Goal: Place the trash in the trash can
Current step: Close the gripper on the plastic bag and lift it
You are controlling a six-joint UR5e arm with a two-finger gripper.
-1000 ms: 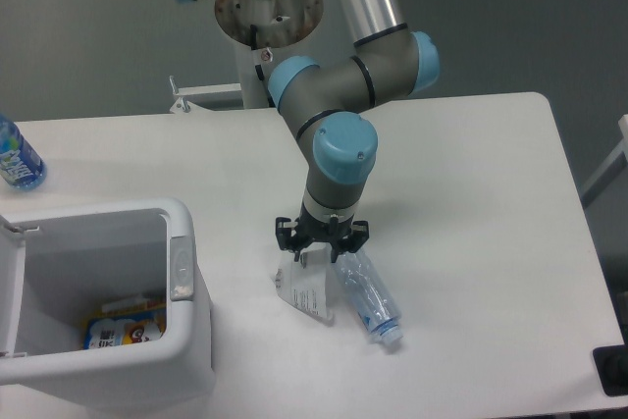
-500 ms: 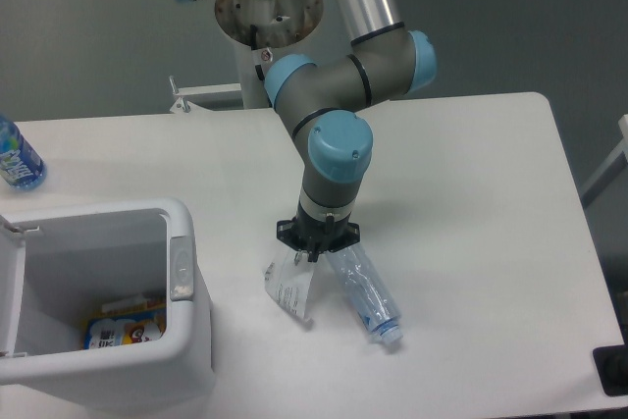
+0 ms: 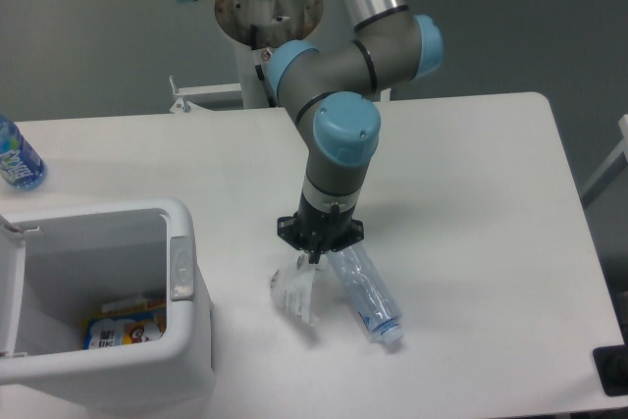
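Note:
A crinkled white plastic packet [image 3: 295,291] hangs from my gripper [image 3: 315,254], which is shut on its top edge, and its lower end sits just above the table. A crushed clear plastic bottle [image 3: 366,293] lies on the table right beside the packet, to its right. The white trash can [image 3: 186,336] stands at the left front with its lid open; some packaging lies inside it. My gripper is to the right of the can, above the table.
An intact blue-labelled water bottle [image 3: 17,156] stands at the far left edge of the table. The arm's base mount [image 3: 267,9] is behind the table at the top. A dark object [image 3: 613,370] sits at the table's right front corner.
My gripper closed on the packet and lifted its top edge, so the packet went from lying flat to hanging upright. The crushed bottle stayed in place.

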